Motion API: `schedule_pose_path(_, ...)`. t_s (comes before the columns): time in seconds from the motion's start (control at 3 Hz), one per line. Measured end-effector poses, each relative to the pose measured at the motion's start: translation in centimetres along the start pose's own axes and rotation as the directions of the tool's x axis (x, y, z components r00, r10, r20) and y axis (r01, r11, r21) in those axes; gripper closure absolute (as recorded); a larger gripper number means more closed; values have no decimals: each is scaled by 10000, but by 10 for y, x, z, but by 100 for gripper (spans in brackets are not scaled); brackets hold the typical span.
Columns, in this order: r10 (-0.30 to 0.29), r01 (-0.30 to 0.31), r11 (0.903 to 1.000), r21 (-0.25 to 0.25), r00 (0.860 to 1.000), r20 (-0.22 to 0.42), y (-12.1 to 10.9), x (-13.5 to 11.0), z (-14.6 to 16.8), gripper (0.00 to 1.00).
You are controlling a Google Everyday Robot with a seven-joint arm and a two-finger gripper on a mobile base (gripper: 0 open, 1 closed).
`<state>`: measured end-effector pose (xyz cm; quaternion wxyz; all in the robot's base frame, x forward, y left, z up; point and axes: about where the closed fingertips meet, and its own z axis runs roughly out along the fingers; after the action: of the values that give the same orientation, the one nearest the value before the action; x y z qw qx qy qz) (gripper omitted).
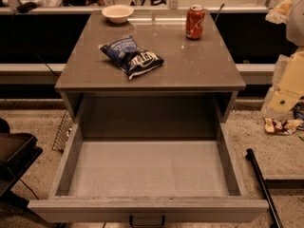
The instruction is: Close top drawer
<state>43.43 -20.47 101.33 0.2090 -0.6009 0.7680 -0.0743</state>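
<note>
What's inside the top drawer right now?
Nothing shows inside the top drawer: its grey floor and walls are bare. The strip of floor just behind its front panel is hidden by the rim. The end effector hangs at the right edge, outside the drawer.

Bag [131, 56], can [195, 22], bowl [117, 13] atop cabinet [190, 68] — top drawer [147, 208] below, gripper [285, 84] at right.
</note>
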Motion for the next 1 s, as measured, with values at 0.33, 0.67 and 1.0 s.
schedule_pose_path(0.33,0,0,10000,2,10000,0,0,0,0,0)
schedule_pose_path(0.67,472,-473,9988,117,9988,102,9,10,14,0)
schedule_pose_path(1.0,1166,-1187,9920,428,9920,475,35,29,28,0)
